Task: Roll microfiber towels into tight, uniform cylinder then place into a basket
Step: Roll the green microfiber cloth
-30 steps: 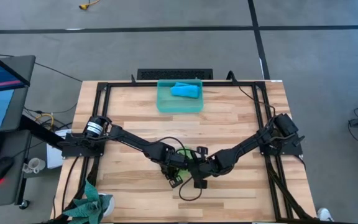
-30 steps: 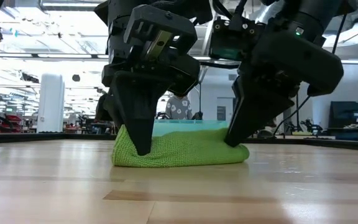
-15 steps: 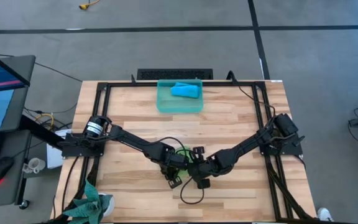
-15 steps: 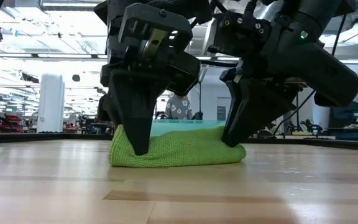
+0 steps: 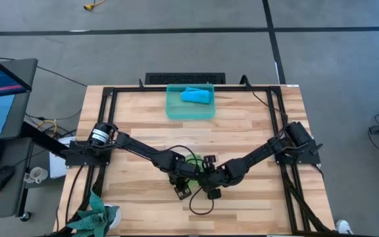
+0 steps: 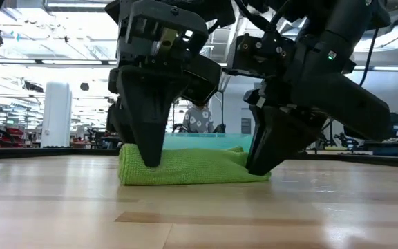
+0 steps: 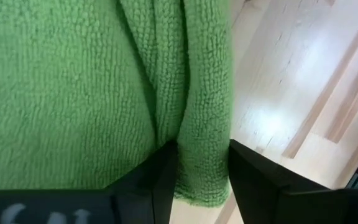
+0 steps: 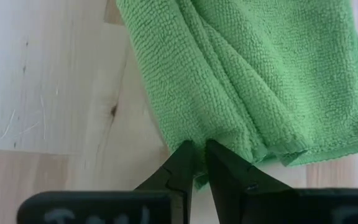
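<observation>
The lime green microfiber towel (image 6: pixel 192 167) lies folded in a low bundle on the wooden table, near the middle. My left gripper (image 6: pixel 149 160) comes down on its left end, open, with a thick fold between the fingers (image 7: pixel 202 180). My right gripper (image 6: pixel 258 166) is shut on the towel's right end (image 8: pixel 199 158). The sky blue towel (image 5: pixel 196 96) lies rolled inside the teal basket (image 5: pixel 171 108) at the far middle of the table. My left gripper's two fingers (image 7: pixel 160 180) stand apart on either side of a thick fold (image 7: pixel 204 143) at the towel's left end, and the cloth fills the gap. They come from above, slanting down. The fold rests on the table. My right gripper pinches the layered edge (image 8: pixel 207 134) at the towel's right end between its fingertips, several layers together. The fingers slant down from above and the right. That end lies on the table, slack.
A dark teal-green potted plant (image 5: pixel 97 214) sits at the near left corner. A black cable loop (image 5: pixel 199 201) lies just in front of the grippers. Black frame rails (image 5: pixel 110 99) edge the table; bare wood lies between the towel and the basket.
My right gripper has rolled about the line it points along and sunk a little, staying shut on the towel. The towel's right end has slid slightly toward the table's left and the bundle lies a bit flatter.
</observation>
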